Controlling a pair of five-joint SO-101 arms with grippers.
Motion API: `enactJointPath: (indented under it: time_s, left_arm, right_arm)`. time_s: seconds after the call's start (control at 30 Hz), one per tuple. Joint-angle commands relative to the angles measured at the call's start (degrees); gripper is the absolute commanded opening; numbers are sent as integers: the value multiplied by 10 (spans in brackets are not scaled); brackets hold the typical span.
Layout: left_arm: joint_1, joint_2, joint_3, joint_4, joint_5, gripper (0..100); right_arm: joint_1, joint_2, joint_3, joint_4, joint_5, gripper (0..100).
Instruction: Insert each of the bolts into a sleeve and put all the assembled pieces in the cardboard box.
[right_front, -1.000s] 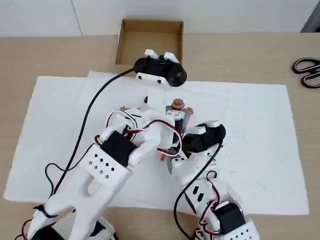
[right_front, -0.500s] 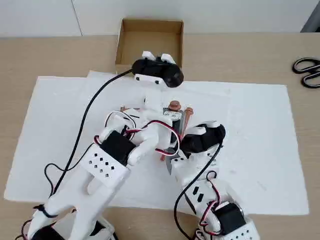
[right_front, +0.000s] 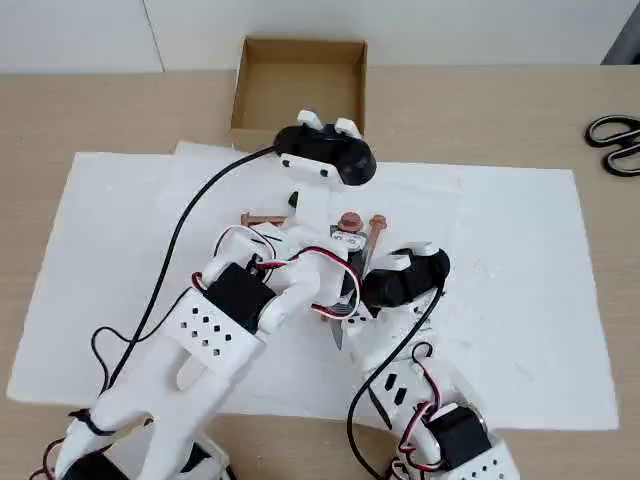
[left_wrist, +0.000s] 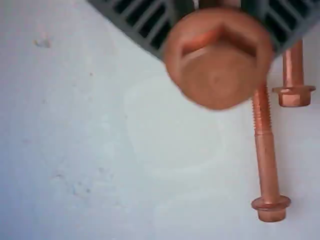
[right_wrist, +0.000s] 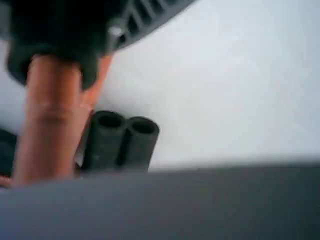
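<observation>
My left gripper is shut on a copper bolt, held head up over the middle of the white sheet. Its flanged head looms close in the left wrist view, between ribbed grey fingers. My right gripper sits just in front of it, under the left arm's cables. In the right wrist view a copper shaft runs out of a dark mass, and two black sleeves lie side by side behind it. The cardboard box stands open at the table's back.
Loose bolts lie on the white sheet: one to the left of the grippers, one beside them; two bolts lie below the left wrist. Scissors rest at the far right.
The left arm's wrist has shifted slightly right and towards the front, bringing the held bolt's head closer to the right gripper. The right arm has barely moved.
</observation>
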Motion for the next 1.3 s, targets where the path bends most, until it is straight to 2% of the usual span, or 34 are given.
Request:
enactJointPath:
  time_s: [0.0,0.37,0.73,0.97,1.27]
  left_arm:
    - [2,-16,-6,4,-9,6]
    - [33,-16,-6,67,-25,6]
    - [31,-17,-3,71,-25,9]
    - [30,-16,-3,66,-24,124]
    - [30,-16,0,58,-25,123]
  right_arm:
    - [0,-11,-6,-17,0,4]
    - [0,-11,-6,-17,0,4]
    - [0,-11,-6,-17,0,4]
    - [-1,-11,-7,-15,0,4]
    - [-2,-11,-9,-15,0,4]
